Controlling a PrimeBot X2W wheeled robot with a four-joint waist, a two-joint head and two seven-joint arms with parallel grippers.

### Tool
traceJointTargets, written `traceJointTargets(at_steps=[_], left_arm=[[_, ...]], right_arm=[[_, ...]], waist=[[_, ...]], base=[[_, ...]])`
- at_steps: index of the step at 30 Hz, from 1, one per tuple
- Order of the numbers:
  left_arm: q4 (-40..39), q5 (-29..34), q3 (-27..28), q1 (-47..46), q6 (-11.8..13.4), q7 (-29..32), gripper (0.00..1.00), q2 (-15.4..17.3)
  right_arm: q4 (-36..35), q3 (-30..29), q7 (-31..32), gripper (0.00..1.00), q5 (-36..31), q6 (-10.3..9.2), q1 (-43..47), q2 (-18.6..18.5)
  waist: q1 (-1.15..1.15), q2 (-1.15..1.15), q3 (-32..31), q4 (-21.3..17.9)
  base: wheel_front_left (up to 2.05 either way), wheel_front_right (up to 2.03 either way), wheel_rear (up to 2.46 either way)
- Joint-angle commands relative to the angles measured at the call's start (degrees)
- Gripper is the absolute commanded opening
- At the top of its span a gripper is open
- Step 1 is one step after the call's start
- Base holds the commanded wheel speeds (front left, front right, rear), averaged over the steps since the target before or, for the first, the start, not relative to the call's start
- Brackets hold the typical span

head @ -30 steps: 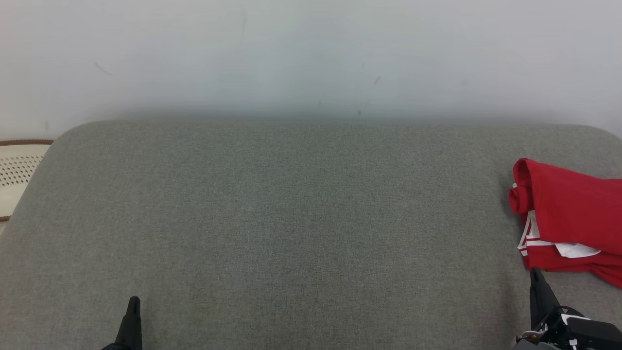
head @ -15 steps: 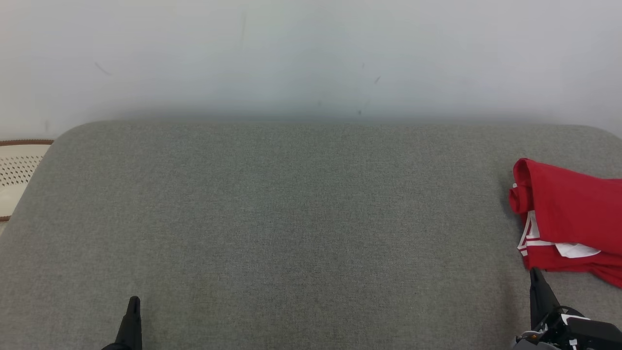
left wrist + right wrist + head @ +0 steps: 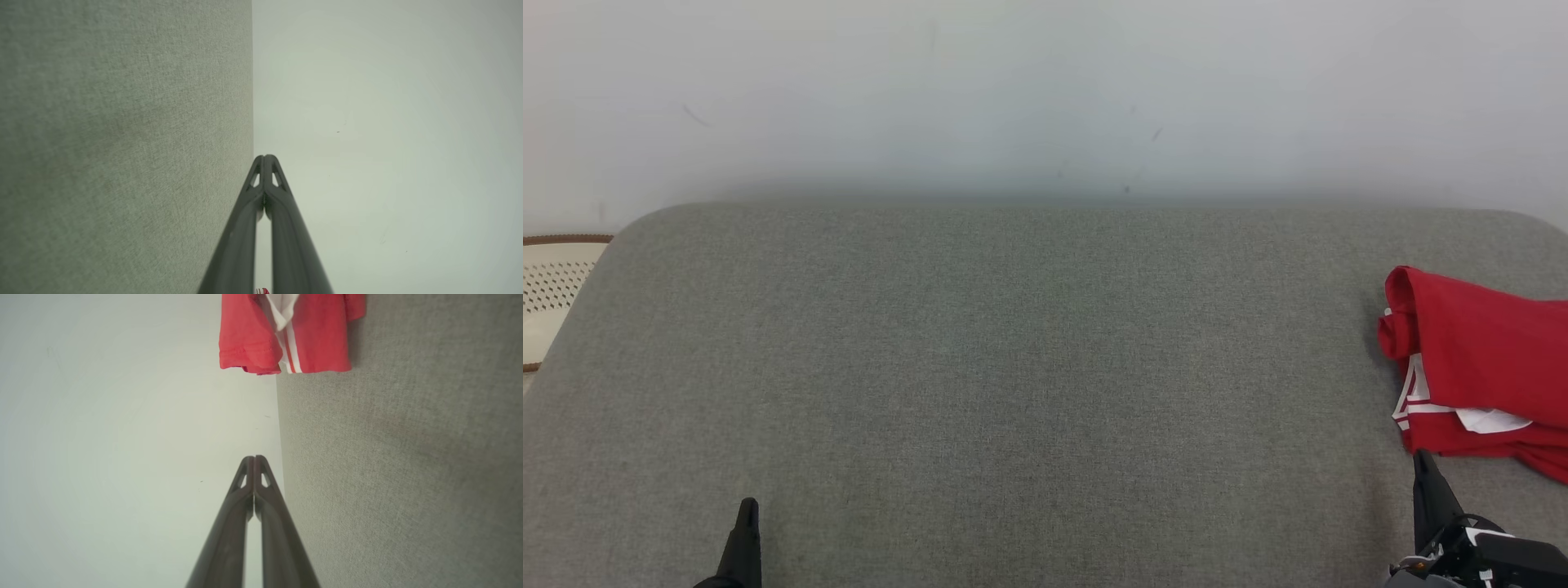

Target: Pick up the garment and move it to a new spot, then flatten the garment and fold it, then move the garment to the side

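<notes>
The garment [image 3: 1486, 367] is red with white stripes and lies folded at the right edge of the grey padded surface [image 3: 1013, 367]. It runs out of the head view on the right. The right wrist view has the garment [image 3: 286, 330] along its top edge. My right gripper [image 3: 1423, 459] is shut and empty, its tip just below the garment's near edge; in its own wrist view the right gripper [image 3: 254, 458] has its fingertips pressed together. My left gripper [image 3: 747, 506] rests at the lower left, far from the garment, and the left gripper [image 3: 266, 157] is shut and empty.
A pale wall [image 3: 1045, 90] rises behind the grey surface. A cream perforated object with a brown rim [image 3: 551, 286] sits off the surface's left end. A sliver of red [image 3: 263, 291] peeks between my left fingers at the bottom of the left wrist view.
</notes>
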Motion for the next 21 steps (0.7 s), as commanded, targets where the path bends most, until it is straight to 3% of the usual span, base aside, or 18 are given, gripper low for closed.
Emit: traceJointTargets(at_steps=[1, 21], left_arm=[[-0.1, -0.1, 0.2, -0.3, -0.1, 0.0, 0.0, 0.2], [-0.1, -0.2, 0.2, -0.3, -0.1, 0.0, 0.0, 0.2]], right_arm=[[-0.2, 0.0, 0.1, 0.0, 0.2, 0.02, 0.0, 0.1], [-0.2, 0.0, 0.1, 0.0, 0.2, 0.02, 0.0, 0.1]], waist=[[0.0, 0.0, 0.0, 0.0], [0.0, 0.0, 0.0, 0.0]], base=[[0.0, 0.0, 0.0], [0.0, 0.0, 0.0]])
